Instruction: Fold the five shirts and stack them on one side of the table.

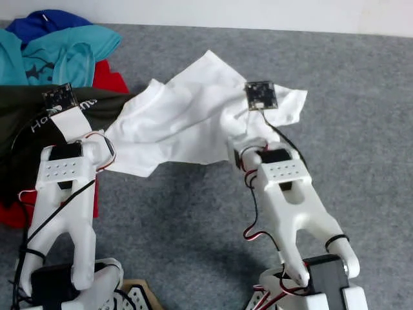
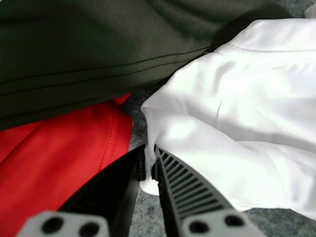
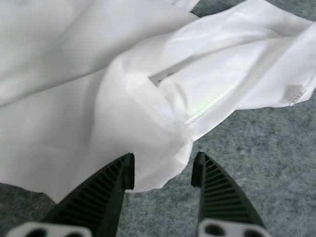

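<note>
Grey counter (image 1: 193,219), white shirt (image 1: 193,116) crumpled upper centre. Left claw (image 2: 149,158) clamped on thin hem sliver, right claw (image 3: 164,160) gaping over bunched fold, holding nothing. Risk: hem slipping out under pull.

Crumpled white shirt (image 1: 187,123) mid-table, heap of coloured shirts (image 1: 71,58) beside it

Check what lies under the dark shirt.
A red shirt shows beneath the dark shirt, sticking out past its hem. Anything else under it is covered by the dark cloth.
</note>
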You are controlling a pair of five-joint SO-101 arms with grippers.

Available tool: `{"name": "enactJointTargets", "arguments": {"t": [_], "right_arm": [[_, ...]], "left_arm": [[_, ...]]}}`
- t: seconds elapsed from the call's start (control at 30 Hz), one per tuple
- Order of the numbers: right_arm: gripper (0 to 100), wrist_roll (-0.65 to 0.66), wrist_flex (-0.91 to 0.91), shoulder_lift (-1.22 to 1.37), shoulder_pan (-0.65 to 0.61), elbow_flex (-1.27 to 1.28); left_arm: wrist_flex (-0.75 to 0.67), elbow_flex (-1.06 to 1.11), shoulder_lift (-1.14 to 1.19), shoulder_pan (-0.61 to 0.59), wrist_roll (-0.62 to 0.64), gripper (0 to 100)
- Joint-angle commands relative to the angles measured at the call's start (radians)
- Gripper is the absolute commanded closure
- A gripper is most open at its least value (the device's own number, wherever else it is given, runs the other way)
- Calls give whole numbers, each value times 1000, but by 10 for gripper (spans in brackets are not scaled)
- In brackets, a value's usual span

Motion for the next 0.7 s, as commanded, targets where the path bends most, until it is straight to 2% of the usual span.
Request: {"name": "enactJointTargets", "arguments": {"t": [0.0, 0.4, 0.6, 0.67], "right_arm": [[800, 12, -30, -38, 15, -4], [806, 12, -71, 223, 22, -143], [971, 12, -71, 222, 45, -147], [993, 12, -73, 220, 62, -147]], "left_arm": [[-17, -5, -2, 19, 6, 989], [-15, -5, -5, 19, 6, 989], [-15, -5, -7, 19, 6, 989], [-15, -5, -8, 19, 6, 989]]}}
